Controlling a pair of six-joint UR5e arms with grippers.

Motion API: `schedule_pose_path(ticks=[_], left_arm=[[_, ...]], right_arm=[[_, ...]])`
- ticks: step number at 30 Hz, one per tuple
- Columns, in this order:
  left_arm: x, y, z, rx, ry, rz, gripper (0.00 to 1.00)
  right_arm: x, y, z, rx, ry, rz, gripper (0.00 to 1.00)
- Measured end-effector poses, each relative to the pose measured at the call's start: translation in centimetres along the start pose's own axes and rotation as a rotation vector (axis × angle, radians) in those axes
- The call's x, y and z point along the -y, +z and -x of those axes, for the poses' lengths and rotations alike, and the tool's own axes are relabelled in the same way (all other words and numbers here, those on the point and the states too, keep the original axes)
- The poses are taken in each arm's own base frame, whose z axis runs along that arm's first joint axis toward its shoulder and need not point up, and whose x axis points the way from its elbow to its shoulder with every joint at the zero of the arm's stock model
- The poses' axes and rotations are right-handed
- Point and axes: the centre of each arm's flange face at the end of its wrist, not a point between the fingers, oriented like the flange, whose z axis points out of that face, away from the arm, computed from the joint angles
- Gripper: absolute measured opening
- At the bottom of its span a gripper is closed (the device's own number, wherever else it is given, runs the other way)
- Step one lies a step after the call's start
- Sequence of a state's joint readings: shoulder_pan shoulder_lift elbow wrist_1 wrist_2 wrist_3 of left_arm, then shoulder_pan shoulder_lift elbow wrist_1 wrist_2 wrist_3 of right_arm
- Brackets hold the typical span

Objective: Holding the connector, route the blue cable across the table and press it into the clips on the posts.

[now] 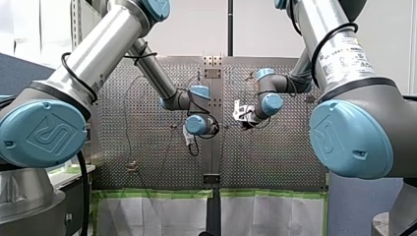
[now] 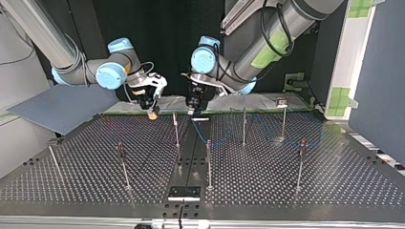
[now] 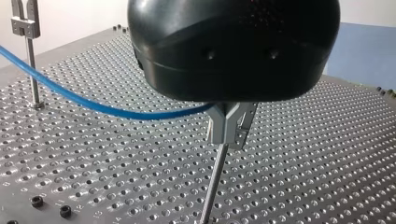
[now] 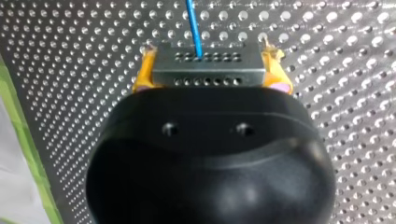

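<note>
While my right tool [image 4: 208, 63] is clamped with its yellow pads [image 4: 142, 74] on both sides of the connector [image 4: 205, 74], the routing looks to me only partly done. From the connector the blue cable [image 3: 93, 106] leaves straight ahead over the counter [image 2: 286, 191]. In the top view the cable lies in loose curves over the view's right half, near two posts [image 2: 243, 126], but I cannot tell if it sits in their clips. The other posts [image 2: 176, 129], at that view's left, carry no cable that I can see, so I judge that the larger part of the way is left.

In the left wrist view the cable makes a shallow arc above the counter and goes under the black housing of my left tool [image 2: 195, 113], just beside a grey clip [image 3: 232, 123] on a thin post [image 3: 214, 182]. Whether it is pressed in there is hidden. Whether my left tool is apart or together I cannot tell.

The cable is thin, smooth and bright blue, and it sags, so it seems flexible. The connector is a small metal block with rows of little holes, and the cable enters it at the middle.
</note>
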State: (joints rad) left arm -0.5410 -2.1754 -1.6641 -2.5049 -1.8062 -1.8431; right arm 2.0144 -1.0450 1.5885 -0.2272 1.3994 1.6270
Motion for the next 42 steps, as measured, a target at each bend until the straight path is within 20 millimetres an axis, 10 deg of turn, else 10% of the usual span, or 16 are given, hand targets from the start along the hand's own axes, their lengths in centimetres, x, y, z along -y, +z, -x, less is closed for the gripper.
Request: schedule_pose_path(ticks=[42], left_arm=[[-1.2, 5.1, -1.8, 0.006, -0.076, -0.092, 0.0]], right_arm=[[-6.0, 2.6, 0.3, -0.037, 0.072, -0.031, 0.0]])
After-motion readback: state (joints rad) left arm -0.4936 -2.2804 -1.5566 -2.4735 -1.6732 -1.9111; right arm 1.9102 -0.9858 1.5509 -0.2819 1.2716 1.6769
